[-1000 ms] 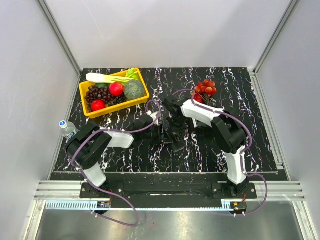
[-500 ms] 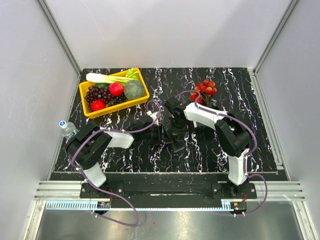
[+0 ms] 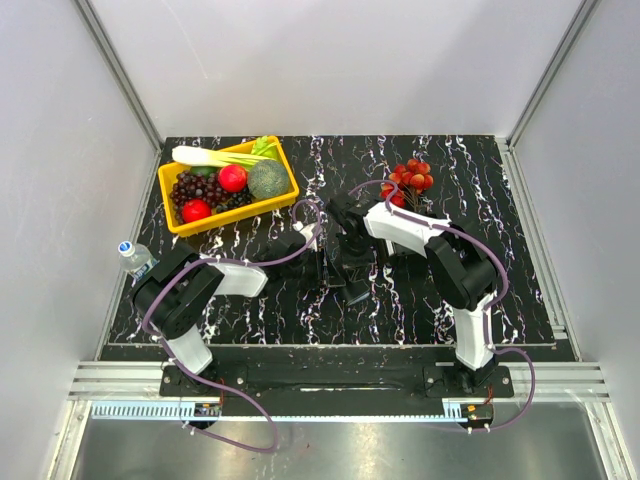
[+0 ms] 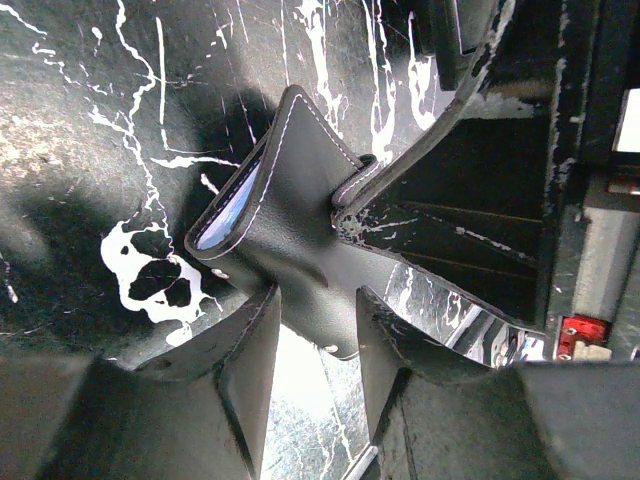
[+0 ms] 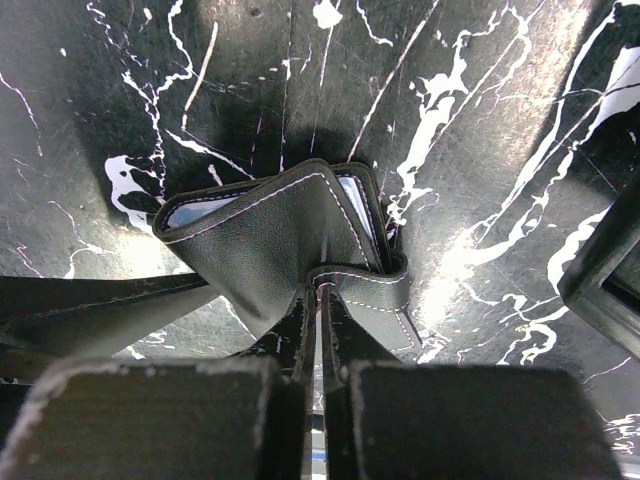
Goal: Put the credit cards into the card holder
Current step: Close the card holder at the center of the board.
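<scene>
yellow bin [image 3: 240,213]: fruit [image 3: 232,178], vegetables [image 3: 266,180] | card holder [image 5: 270,250]: in right claw [image 5: 317,300]

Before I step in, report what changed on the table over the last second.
The right arm shifted slightly, its elbow swinging a touch outward. Nothing was taken or let go: the right jaws stay pinched on the strap of the small black stitched folding card holder, the left jaws stay open beside it. The left arm and the yellow plastic fruit basket did not move.
</scene>
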You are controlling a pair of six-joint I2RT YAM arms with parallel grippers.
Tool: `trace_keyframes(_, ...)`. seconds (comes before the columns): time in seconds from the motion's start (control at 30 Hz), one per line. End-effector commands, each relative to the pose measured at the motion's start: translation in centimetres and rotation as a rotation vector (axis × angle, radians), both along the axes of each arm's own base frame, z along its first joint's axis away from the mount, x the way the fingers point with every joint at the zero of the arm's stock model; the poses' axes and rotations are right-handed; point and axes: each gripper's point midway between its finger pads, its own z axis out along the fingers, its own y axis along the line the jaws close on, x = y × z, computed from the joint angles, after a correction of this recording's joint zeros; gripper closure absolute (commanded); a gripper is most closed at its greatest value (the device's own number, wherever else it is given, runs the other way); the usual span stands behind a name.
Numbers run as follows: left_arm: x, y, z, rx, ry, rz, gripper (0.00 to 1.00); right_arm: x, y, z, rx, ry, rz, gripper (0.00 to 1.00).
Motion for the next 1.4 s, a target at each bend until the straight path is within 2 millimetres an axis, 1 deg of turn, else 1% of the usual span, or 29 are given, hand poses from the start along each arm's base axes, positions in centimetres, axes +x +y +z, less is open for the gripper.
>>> trace_keyframes(0.0,1.3,-1.2,2.1,-0.067,-0.08,-0.009,0.6,-5.0,-3.2,-16.2,-0.205,0.123,0.034,1.0)
trace_keyframes(0.13,1.4,-1.0,2.3,-0.056,-0.09,-0.004,0.6,-5.4,-4.2,-15.7,-0.218,0.104,0.022,1.0)
trace_keyframes(0.2,1.4,-1.0,2.3,-0.051,-0.09,-0.007,0.6,-5.2,-4.2,-14.8,-0.206,0.085,0.007,1.0)
trace_keyframes(0.27,1.6,-1.1,2.3,-0.05,-0.091,-0.008,0.6,-4.6,-3.6,-13.7,-0.163,0.05,-0.014,1.0)
trace_keyframes(0.4,1.5,-1.0,1.9,-0.038,-0.083,-0.011,0.6,-3.0,-1.4,-11.7,-0.031,-0.02,-0.05,0.99)
trace_keyframes(0.5,1.7,-0.8,1.7,-0.01,-0.085,-0.011,0.61,-2.3,0.0,-10.4,0.044,-0.045,-0.059,0.99)
trace_keyframes(0.57,1.8,-0.6,1.6,0.008,-0.093,-0.012,0.67,-1.8,0.9,-9.5,0.094,-0.067,-0.062,0.99)
trace_keyframes(0.67,2.2,-0.1,1.5,0.055,-0.109,0.001,0.76,-1.2,1.2,-8.2,0.137,-0.094,-0.073,0.99)
trace_keyframes(0.73,2.4,0.1,1.5,0.081,-0.119,0.001,0.81,-0.7,1.0,-7.6,0.153,-0.111,-0.083,0.99)
trace_keyframes(0.87,2.8,0.1,1.4,0.104,-0.127,-0.002,0.85,0.0,-0.1,-6.4,0.154,-0.139,-0.104,0.99)
trace_keyframes(1.1,3.2,-0.1,1.3,0.112,-0.13,-0.01,0.85,1.0,-1.9,-3.4,0.101,-0.237,-0.097,0.99)
trace_keyframes(1.2,3.2,-0.2,1.5,0.111,-0.138,-0.014,0.83,1.3,-2.9,-2.4,0.067,-0.268,-0.106,0.99)
trace_keyframes(1.37,3.4,-0.1,2.0,0.114,-0.165,-0.019,0.75,1.5,-4.2,-1.1,0.025,-0.311,-0.122,0.99)
